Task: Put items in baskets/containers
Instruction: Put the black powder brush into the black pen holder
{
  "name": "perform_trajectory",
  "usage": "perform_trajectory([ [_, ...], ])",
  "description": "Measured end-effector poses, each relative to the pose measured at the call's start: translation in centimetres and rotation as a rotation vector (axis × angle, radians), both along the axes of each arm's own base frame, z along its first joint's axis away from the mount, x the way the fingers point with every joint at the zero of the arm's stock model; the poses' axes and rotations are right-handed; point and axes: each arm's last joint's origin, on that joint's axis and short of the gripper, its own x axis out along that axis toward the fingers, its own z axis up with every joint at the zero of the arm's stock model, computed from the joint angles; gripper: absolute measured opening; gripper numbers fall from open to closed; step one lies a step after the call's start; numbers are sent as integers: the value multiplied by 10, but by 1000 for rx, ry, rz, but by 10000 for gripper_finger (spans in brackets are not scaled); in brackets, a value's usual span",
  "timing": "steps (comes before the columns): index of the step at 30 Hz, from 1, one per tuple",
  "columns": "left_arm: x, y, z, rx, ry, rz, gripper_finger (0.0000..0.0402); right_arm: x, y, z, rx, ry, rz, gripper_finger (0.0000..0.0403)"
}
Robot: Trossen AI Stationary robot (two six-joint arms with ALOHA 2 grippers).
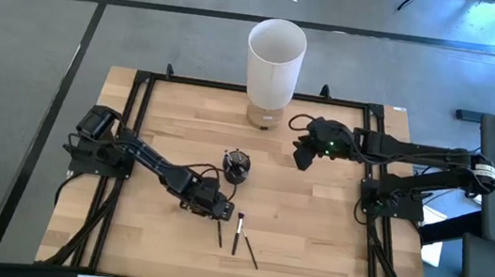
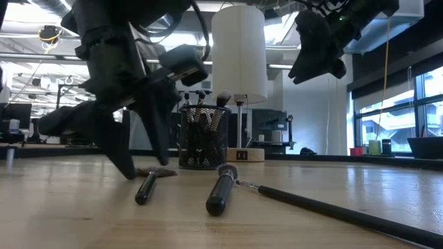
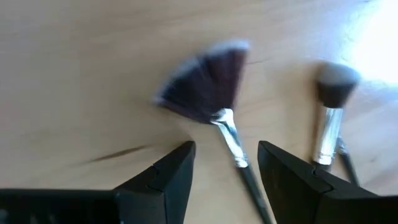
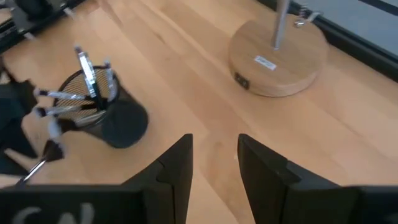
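Left gripper (image 1: 217,212) down at the table (image 1: 309,250) with fingers apart, straddling the handle of a fan brush (image 3: 214,93) whose long axis runs between them, near the mesh cup (image 1: 236,166); right gripper (image 1: 302,158) farther, parted, empty.

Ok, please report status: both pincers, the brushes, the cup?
Left pincer open, low over fan brush handle. Right pincer open, empty, raised near white lamp. Three brushes on table; others in cup. Nothing blocking.
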Motion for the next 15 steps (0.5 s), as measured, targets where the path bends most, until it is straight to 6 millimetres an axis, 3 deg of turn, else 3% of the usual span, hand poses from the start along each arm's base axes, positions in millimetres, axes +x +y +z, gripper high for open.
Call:
perform_trajectory([
  [15, -5, -2, 4, 10, 74, -129, 133, 2, 12, 0, 15, -7, 40, 126],
])
